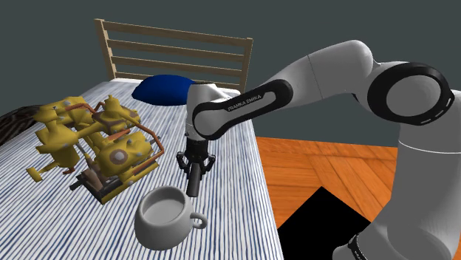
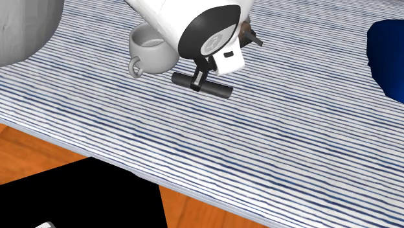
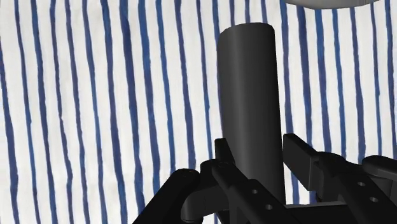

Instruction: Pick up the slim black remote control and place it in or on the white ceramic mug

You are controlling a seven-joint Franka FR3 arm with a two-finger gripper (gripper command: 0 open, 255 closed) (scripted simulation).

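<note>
Tool (image 3: 257,159) clamped on black remote (image 3: 248,83) | white mug (image 1: 159,233) near it, apparently empty

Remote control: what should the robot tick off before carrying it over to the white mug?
1. Remote clasped between the fingers: ok.
2. Mug upright, with nothing in its opening: ok.
3. Gripper above the mug: not ok, it is beside it.
4. Remote lifted clear of the striped cover: cannot tell.
5. Yellow machine model off the way to the mug: ok.
</note>
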